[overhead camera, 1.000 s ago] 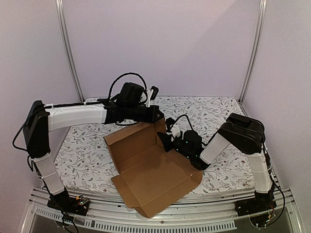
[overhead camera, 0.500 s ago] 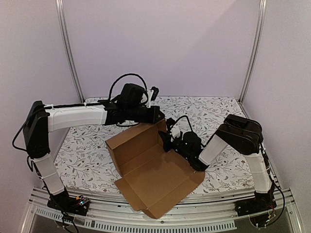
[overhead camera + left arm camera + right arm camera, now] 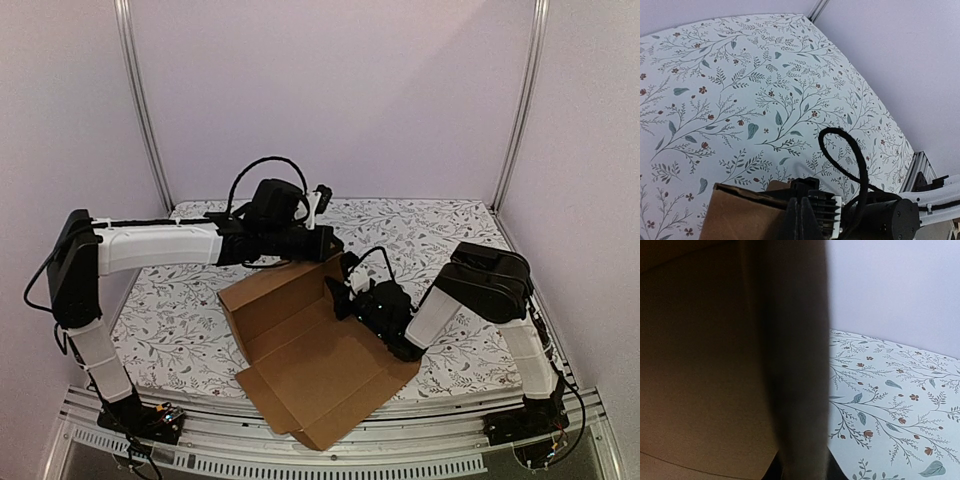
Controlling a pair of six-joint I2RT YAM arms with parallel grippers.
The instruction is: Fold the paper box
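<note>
desk: where's the paper box (image 3: 310,360) now?

me: middle of the table (image 3: 440,230), between my two arms. it's half made. the far wall (image 3: 275,290) stands up, and the wide near panels lie flat, reaching toward the table's near edge.

desk: anything change in the last second?

me: a little. the whole sheet has slid and turned slightly to my right, the near corner most of all. my left arm has pushed further over the far right corner, and my right arm has crept in toward the box's right side.

desk: tools?

me: left gripper (image 3: 332,244) is fully closed at the top of that far right corner. i can't say whether any card is caught in it. right gripper (image 3: 336,298) sits against the box's right side, just inside the corner. its own camera shows brown card and a blurred dark band beside the table and wall. its jaws are part open, but i can't tell whether they grip anything.

desk: what does that mean for the fold?

me: my read is that i'm working the far right corner, trying to bring the side up against the far wall. the slide suggests the box isn't pinned, so some of my push shifts it instead of creasing it. the near panels aren't folded yet, so plenty remains.
</note>
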